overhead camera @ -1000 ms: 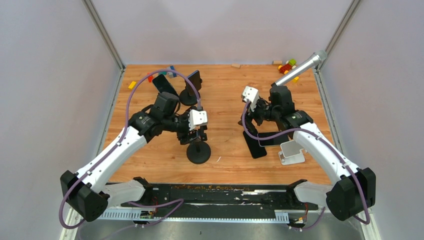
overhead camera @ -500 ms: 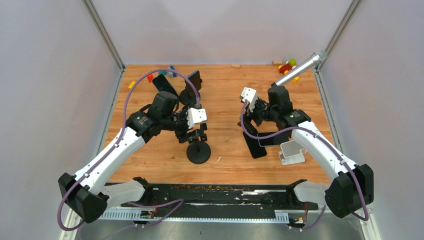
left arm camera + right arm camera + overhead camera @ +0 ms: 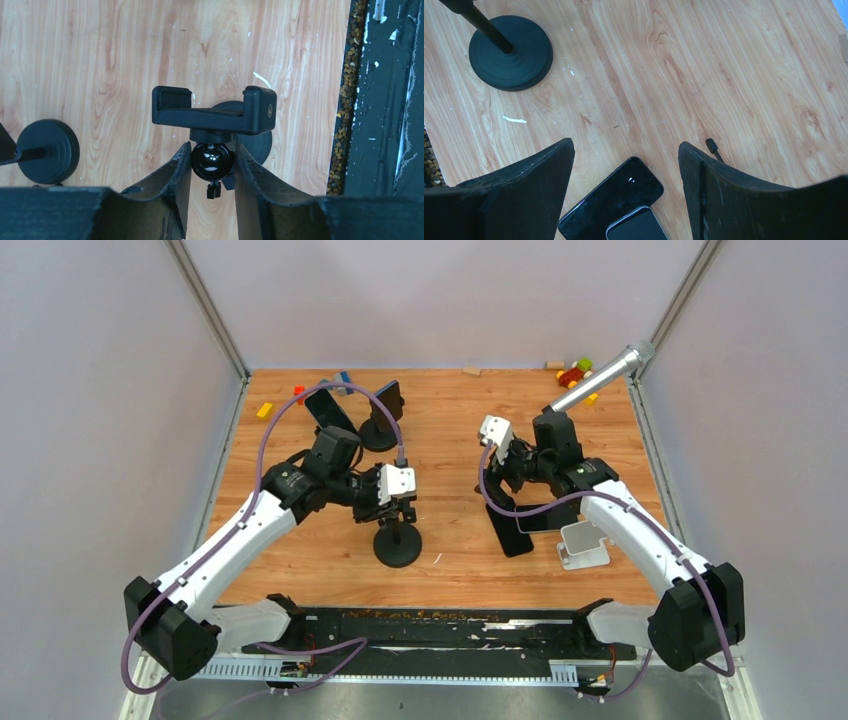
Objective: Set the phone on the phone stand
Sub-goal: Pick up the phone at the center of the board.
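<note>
Narrows the left gripper [image 3: 212, 150] from a wider spread onto the ball joint [image 3: 212, 162] under the phone stand [image 3: 214, 111], centre frame; apparently braces it for loading. Holds the right gripper [image 3: 626, 145] open above the phone [image 3: 611, 204], flat at lower centre, ungrasped.

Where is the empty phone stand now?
The empty phone stand stands left of centre in the top view, toward the near edge, its ball joint between the left gripper's jaws.

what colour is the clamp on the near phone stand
Black; the phone stand clamp shows best in the left wrist view.
</note>
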Available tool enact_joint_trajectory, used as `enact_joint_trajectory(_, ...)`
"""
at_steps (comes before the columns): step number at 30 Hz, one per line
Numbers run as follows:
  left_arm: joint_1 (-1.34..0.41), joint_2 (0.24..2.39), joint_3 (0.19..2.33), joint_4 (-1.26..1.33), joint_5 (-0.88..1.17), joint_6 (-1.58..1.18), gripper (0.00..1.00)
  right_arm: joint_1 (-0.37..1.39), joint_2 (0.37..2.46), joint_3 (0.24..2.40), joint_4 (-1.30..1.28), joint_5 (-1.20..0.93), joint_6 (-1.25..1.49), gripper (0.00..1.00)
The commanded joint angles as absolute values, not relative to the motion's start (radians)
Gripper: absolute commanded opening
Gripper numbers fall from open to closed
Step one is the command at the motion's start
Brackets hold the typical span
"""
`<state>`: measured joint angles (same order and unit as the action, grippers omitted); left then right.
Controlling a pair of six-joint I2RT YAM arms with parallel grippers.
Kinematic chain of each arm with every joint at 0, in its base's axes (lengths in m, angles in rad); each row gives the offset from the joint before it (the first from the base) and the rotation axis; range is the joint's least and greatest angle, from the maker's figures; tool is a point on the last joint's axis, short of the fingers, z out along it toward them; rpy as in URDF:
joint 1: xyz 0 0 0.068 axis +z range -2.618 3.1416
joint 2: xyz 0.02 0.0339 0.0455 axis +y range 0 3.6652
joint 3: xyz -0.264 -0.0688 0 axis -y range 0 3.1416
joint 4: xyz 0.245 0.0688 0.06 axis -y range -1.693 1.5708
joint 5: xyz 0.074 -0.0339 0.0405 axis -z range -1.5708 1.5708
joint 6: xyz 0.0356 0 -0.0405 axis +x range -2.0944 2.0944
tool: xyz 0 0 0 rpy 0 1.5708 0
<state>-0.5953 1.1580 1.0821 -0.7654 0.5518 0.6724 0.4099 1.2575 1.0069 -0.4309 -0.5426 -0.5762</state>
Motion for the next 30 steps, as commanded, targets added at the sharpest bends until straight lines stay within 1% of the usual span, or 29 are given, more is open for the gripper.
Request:
enact_joint_trajectory(1,-0.597,1.190,1.107,-0.811,0.595,0.810,0.30,0.415,1.270,1.021,-0.429,-0.561,-0.597,0.77)
enact_joint_trajectory(3,-0.597,1.203,1.113,-0.828,0.617,0.860,0.22,0.416,1.276,1.021,-0.428,-0.560,-0.597,0.77)
enact_joint_trajectory(7,-0.595,1.235,1.147,-0.862,0.667,0.943,0.12,0.416,1.291,1.024,-0.431,-0.552,-0.599,0.77)
enact_joint_trajectory(9,-0.597,1.274,1.182,-0.896,0.689,0.982,0.09,0.416,1.293,1.026,-0.433,-0.549,-0.597,0.77)
enact_joint_trajectory(13,-0.597,1.331,1.243,-0.948,0.716,1.060,0.06,0.414,1.298,1.026,-0.438,-0.544,-0.598,0.77)
enact_joint_trajectory(17,-0.597,1.384,1.294,-0.969,0.721,1.125,0.06,0.410,1.306,1.028,-0.456,-0.541,-0.597,0.78)
enact_joint_trajectory(23,-0.589,1.452,1.367,-1.029,0.724,1.167,0.09,0.402,1.342,1.054,-0.496,-0.499,-0.605,0.79)
enact_joint_trajectory(25,-0.574,1.459,1.375,-1.035,0.738,1.167,0.14,0.402,1.354,1.058,-0.510,-0.473,-0.609,0.80)
enact_joint_trajectory(27,-0.556,1.459,1.373,-1.034,0.757,1.162,0.22,0.402,1.369,1.055,-0.524,-0.443,-0.620,0.81)
enact_joint_trajectory(30,-0.532,1.443,1.358,-1.031,0.771,1.148,0.35,0.402,1.385,1.048,-0.562,-0.390,-0.662,0.83)
